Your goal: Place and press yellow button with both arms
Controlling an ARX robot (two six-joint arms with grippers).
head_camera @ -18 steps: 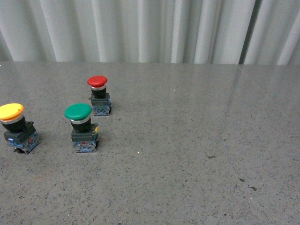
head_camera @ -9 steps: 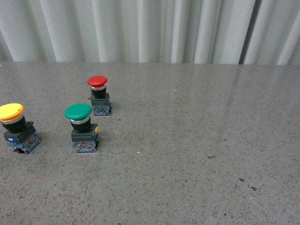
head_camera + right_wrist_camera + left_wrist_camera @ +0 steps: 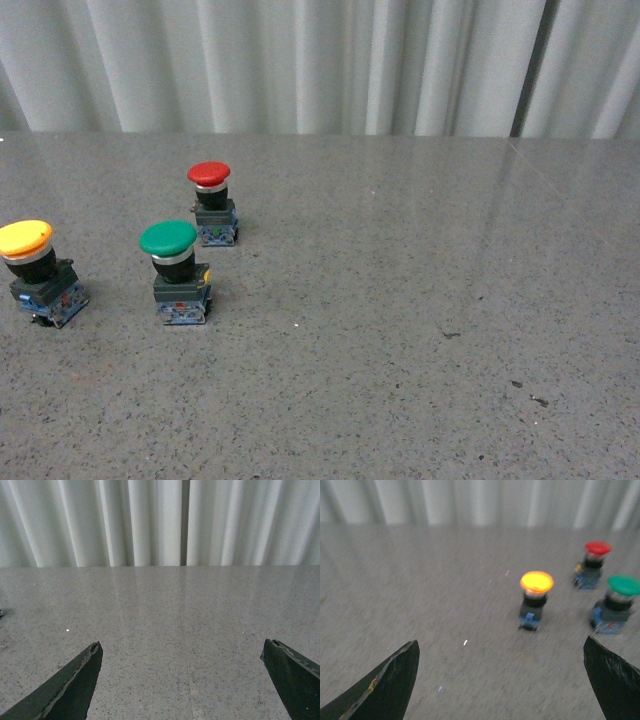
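The yellow button [image 3: 28, 262] stands upright on the grey table at the far left of the front view. It has a yellow cap, a black body and a blue-grey block. It also shows in the left wrist view [image 3: 536, 598], ahead of my left gripper [image 3: 501, 647] and well apart from it. That gripper is open and empty, with its black fingertips [image 3: 402, 667] spread wide. My right gripper [image 3: 182, 647] is open and empty over bare table, with no button between its fingers. Neither arm shows in the front view.
A green-capped button [image 3: 172, 268] stands just right of the yellow one, and a red-capped button [image 3: 211, 202] stands behind it. Both also show in the left wrist view, green [image 3: 619, 604] and red [image 3: 594, 563]. A white pleated curtain [image 3: 320, 60] backs the table.
The buttons stay in place on the table. The front view has shifted very slightly, by a pixel or two.
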